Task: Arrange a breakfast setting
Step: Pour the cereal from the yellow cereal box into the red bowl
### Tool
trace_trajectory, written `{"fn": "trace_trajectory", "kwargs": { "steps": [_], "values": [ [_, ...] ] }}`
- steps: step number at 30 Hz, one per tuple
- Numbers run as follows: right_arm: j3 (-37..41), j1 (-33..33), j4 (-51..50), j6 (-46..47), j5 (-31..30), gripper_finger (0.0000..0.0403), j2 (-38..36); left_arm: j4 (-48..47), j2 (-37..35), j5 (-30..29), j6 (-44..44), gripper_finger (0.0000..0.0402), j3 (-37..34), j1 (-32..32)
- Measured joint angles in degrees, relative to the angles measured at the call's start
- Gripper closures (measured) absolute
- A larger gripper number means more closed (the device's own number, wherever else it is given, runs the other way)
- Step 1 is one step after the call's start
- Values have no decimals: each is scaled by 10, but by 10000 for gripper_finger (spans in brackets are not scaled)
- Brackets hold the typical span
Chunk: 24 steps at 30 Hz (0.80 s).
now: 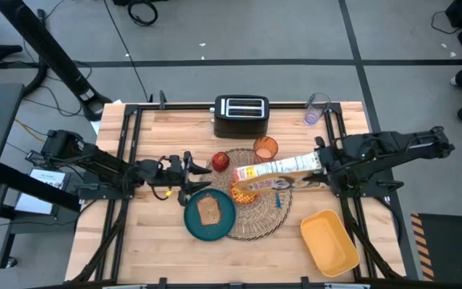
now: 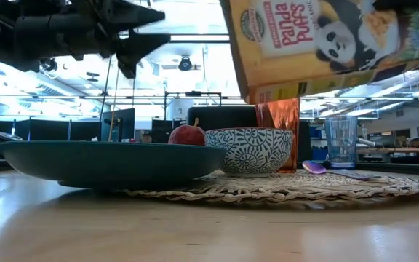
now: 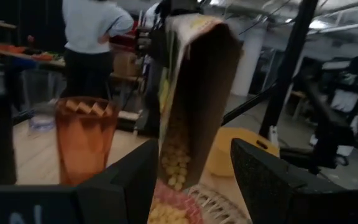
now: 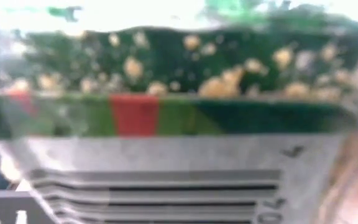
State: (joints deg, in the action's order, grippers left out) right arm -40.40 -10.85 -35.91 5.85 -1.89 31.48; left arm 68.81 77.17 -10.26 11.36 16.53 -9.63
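My right gripper [image 1: 321,162] holds a yellow cereal box [image 1: 275,170] tipped over a bowl [image 2: 249,151] that is patterned blue and white outside. Puffs [image 3: 176,163] lie in the box's open mouth and in the bowl. The bowl stands on the round woven placemat [image 1: 255,218]. On and around the mat are a teal plate [image 1: 209,215] with a toast slice [image 1: 208,210], a red apple [image 1: 220,160], an orange cup [image 1: 265,148] and a blue spoon [image 1: 279,201]. My left gripper [image 1: 194,174] hovers open, level, to the left of the bowl and facing the box's mouth. My right gripper has the cereal box by its closed bottom end [image 1: 310,164], coming at it from the table's right side. The box itself hides the fingers in the right wrist view. The box is lifted clear and slants down, its open top [image 3: 185,155] over the bowl.
A black toaster [image 1: 241,115] stands at the far edge, with a clear glass [image 1: 315,108] to its right. A yellow tub [image 1: 330,241] sits at the near right. Bare wood lies at the near left. A person [image 3: 95,37] stands beyond the table.
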Motion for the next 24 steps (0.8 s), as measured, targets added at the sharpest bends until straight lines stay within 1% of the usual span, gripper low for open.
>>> {"fn": "trace_trajectory", "kwargs": {
  "steps": [6,9,13,19,24],
  "values": [
    [0,0,-25,0,18,172,-43,73,0,33,-19,191,0,0],
    [0,0,-39,0,19,172,-66,108,0,37,-31,191,0,0],
    [21,0,-24,-1,30,172,-116,158,0,42,-48,191,0,0],
    [56,0,-9,3,34,172,-188,167,0,77,-93,191,49,0],
    [68,0,18,-13,42,172,-237,147,0,81,-135,191,103,2]
  ]
}}
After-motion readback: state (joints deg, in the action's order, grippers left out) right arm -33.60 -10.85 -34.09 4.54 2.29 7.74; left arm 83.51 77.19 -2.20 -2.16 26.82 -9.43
